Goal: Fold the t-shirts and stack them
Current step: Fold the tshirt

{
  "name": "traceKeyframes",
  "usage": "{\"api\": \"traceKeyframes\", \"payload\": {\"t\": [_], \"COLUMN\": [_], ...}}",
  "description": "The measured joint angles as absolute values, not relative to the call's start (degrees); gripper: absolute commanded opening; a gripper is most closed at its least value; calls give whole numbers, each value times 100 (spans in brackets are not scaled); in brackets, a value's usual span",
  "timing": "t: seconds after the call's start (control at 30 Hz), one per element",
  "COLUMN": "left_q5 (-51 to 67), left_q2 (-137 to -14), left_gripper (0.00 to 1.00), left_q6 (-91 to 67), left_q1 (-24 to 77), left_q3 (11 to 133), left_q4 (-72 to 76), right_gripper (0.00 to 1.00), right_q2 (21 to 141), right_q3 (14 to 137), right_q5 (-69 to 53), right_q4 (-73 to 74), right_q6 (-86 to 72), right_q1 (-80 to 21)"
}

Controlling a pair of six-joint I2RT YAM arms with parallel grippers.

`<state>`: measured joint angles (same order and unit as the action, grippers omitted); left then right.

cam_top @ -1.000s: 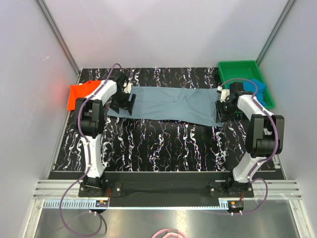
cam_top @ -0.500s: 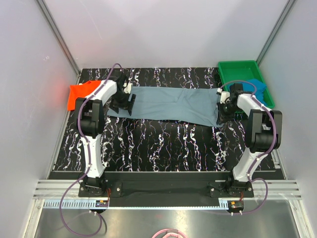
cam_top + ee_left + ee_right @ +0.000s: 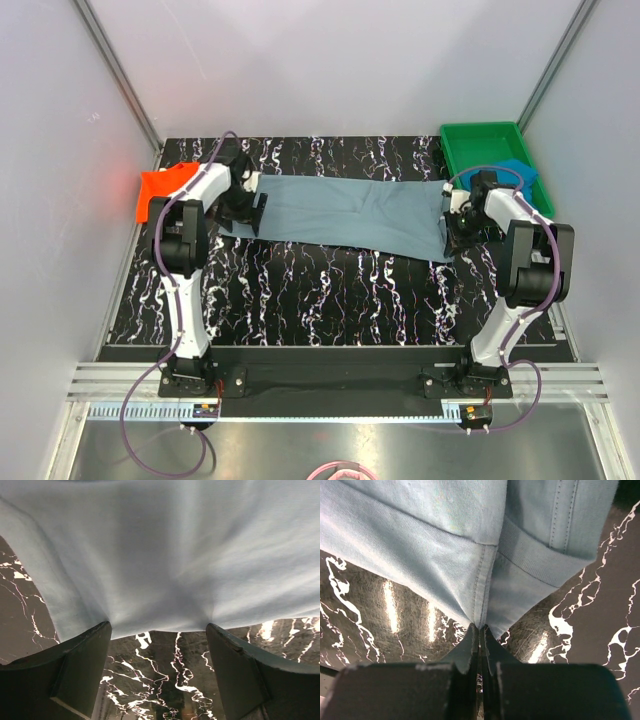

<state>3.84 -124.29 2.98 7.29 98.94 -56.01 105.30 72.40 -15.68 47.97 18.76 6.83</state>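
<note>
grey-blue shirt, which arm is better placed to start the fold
Right, probably. The right gripper is shut on the grey-blue shirt at its hemmed corner. The left gripper stands open at the opposite edge, clamping nothing.

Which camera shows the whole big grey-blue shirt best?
The top external view: the grey-blue shirt lies spread out across the table. The left wrist view shows only a stretch of cloth at the open left gripper; the right wrist view only a hemmed corner pinched in the shut right gripper.
</note>
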Motion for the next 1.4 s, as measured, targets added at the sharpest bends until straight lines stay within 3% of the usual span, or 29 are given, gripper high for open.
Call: {"api": "traceKeyframes", "payload": {"t": [0.13,0.3,0.4,0.73,1.0,1.4], "left_q5": [379,381,381,316,322,252], "left_q2": [-12429,-12407,-12339,-12186,-12715,-13382], "left_gripper": [83,83,83,83,83,83], "left_q6": [298,301,311,425,471,556], "left_q1": [698,698,696,679,738,864], "left_q3": [9839,9821,9821,10549,11295,11340], "left_q4": [-5605,-5605,-5610,-5688,-5568,-5583], "right_gripper": [6,39,45,47,46,45], "right_q2": [10610,10772,10678,10007,11358,12580], "right_q3": [7365,7450,7450,8318,9192,9939], "right_q5": [-1562,-1498,-1398,-1623,-2753,-2965], "right_q4": [4895,4980,4984,4711,4436,4762], "right_q6": [1887,1929,1935,1564,845,711], "right_q1": [687,687,694,698,696,615]}}
